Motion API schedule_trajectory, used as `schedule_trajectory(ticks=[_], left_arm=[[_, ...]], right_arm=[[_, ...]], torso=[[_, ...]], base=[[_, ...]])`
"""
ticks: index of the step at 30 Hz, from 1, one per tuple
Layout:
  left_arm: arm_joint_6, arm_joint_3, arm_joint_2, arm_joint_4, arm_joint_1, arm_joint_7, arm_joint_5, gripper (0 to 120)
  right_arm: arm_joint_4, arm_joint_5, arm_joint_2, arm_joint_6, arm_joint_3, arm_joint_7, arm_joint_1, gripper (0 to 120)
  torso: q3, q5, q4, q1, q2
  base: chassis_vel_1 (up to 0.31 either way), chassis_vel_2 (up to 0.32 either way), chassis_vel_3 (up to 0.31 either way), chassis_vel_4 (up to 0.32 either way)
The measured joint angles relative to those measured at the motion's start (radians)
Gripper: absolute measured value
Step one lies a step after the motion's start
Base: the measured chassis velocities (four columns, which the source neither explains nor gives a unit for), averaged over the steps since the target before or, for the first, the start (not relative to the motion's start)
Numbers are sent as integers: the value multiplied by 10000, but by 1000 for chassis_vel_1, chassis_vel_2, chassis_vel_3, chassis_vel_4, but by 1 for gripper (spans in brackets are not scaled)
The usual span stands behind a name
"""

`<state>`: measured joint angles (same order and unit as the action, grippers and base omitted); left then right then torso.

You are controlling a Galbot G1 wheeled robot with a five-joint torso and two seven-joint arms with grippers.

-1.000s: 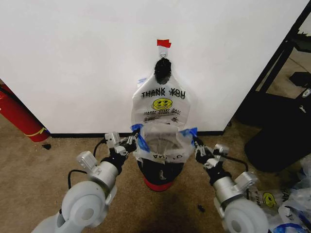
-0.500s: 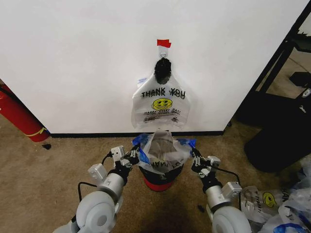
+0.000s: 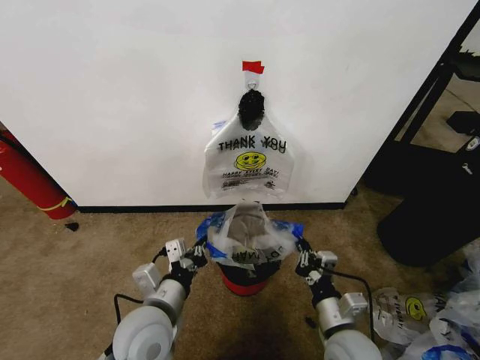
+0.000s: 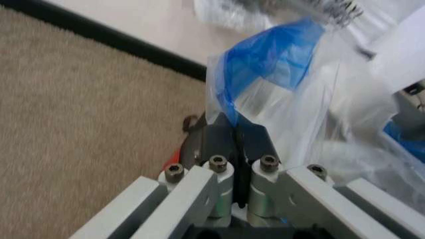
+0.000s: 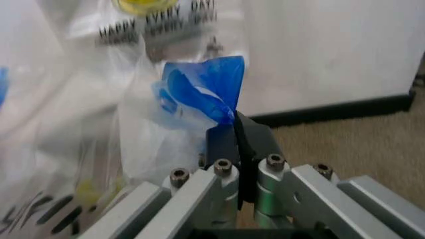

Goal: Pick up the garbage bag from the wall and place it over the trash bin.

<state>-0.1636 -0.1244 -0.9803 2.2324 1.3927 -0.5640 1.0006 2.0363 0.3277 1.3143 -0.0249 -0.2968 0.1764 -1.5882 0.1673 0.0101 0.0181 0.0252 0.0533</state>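
The garbage bag (image 3: 247, 241), thin white plastic with blue strips, is stretched open between my two grippers right over the trash bin (image 3: 241, 273), whose black mesh and red base peek out below it. My left gripper (image 3: 201, 253) is shut on the bag's blue strip (image 4: 265, 59) at one side. My right gripper (image 3: 300, 253) is shut on the other blue strip (image 5: 202, 87). In the wrist views the left gripper (image 4: 237, 133) and the right gripper (image 5: 237, 128) both pinch the plastic between closed black fingers. The wall (image 3: 120, 97) rises just behind the bin.
A second "THANK YOU" bag (image 3: 249, 161) hangs from the hook (image 3: 251, 109) under red tape (image 3: 253, 67). A red fire extinguisher (image 3: 26, 180) leans at the left. Black furniture (image 3: 435, 202) stands on the right, with loose bags (image 3: 420, 315) on the carpet.
Both grippers have come down and back toward me with the bag, so its open mouth now sits lower, over the bin's top. The bag on the wall has not moved.
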Motion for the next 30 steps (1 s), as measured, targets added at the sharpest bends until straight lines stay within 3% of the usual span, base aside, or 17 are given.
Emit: schedule_trajectory(ticks=[24, 30], left_arm=[[-720, 405, 464, 2, 914, -362, -133, 0], [-721, 725, 369, -792, 516, -290, -496, 0]], right_arm=[[-1030, -556, 106, 433, 294, 427, 20, 0], [-1660, -433, 249, 548, 445, 509, 625, 0]], torso=[[0, 0, 0, 0, 0], [1, 0, 0, 0, 0]], base=[[0, 0, 0, 0], [0, 0, 0, 0]])
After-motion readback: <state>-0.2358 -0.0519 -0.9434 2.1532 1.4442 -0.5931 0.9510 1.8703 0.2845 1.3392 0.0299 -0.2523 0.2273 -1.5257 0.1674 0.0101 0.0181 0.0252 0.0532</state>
